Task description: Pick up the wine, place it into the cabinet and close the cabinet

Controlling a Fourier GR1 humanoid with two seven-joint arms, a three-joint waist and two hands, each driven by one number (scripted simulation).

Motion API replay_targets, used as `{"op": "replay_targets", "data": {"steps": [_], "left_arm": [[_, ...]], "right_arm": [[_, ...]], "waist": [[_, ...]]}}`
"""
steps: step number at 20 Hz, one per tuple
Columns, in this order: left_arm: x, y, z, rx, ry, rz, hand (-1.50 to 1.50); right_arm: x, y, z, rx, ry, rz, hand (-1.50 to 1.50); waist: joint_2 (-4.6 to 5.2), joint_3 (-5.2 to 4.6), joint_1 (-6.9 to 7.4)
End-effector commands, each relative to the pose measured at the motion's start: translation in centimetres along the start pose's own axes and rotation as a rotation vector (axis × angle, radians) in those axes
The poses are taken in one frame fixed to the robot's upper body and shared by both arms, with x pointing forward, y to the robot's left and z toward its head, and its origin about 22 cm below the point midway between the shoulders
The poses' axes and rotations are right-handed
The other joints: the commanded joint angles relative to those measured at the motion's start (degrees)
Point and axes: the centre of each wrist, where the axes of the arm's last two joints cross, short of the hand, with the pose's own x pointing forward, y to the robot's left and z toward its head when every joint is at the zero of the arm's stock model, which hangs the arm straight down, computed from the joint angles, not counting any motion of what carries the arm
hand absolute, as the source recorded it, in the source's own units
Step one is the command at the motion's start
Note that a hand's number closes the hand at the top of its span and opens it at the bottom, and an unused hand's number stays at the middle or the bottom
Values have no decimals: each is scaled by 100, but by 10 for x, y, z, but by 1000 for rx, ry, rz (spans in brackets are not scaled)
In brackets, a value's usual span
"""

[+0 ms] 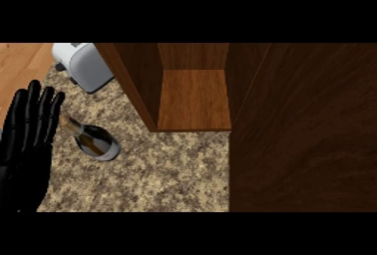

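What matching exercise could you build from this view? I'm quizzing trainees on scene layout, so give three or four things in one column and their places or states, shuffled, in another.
Things:
1. Dark glass wine bottle
2. White and grey toaster
3. Brown wooden cabinet
4. Black left hand

Places or states:
A. Open, with a bare shelf showing
B. Fingers straight, at the view's left edge
C. Standing on the speckled counter, left of the cabinet
D. At the counter's far left corner

Pairs: 1-C, 2-D, 3-A, 4-B
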Motion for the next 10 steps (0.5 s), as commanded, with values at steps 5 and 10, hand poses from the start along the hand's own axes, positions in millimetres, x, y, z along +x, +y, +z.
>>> {"op": "replay_targets", "data": {"steps": [5,10], "left_arm": [[-30,1,-10,43,-53,-98,-150],[-2,-19,-19,69,93,238,-150]], "right_arm": [[6,-17,35,18,-5,1,-150],[39,14,31,244,40,-177,-150]], "waist": [[125,-22,27],[104,-23,54]]}}
